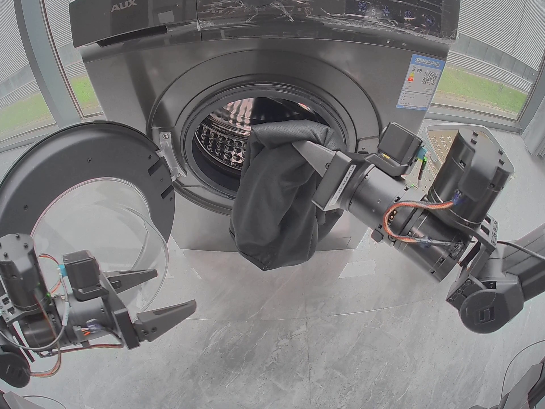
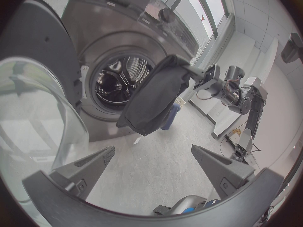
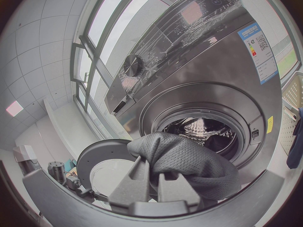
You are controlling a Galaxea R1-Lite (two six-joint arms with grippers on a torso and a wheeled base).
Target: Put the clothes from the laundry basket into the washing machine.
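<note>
A dark grey garment (image 1: 278, 200) hangs in front of the washing machine's round opening (image 1: 227, 143), pinched at its top by my right gripper (image 1: 304, 146), which is shut on it. In the right wrist view the mesh-like garment (image 3: 189, 161) bulges over the fingers (image 3: 134, 182) just before the drum (image 3: 205, 133). The left wrist view shows the garment (image 2: 151, 98) dangling before the drum (image 2: 113, 85). My left gripper (image 1: 164, 296) stays low at the left, open and empty, over the floor; its fingers (image 2: 94, 164) stand wide apart.
The machine's door (image 1: 85, 183) stands swung open to the left, its glass bowl near my left arm. A perforated laundry basket (image 3: 292, 111) with a blue cloth (image 3: 296, 142) stands right of the machine. Grey tiled floor (image 1: 295, 330) lies in front.
</note>
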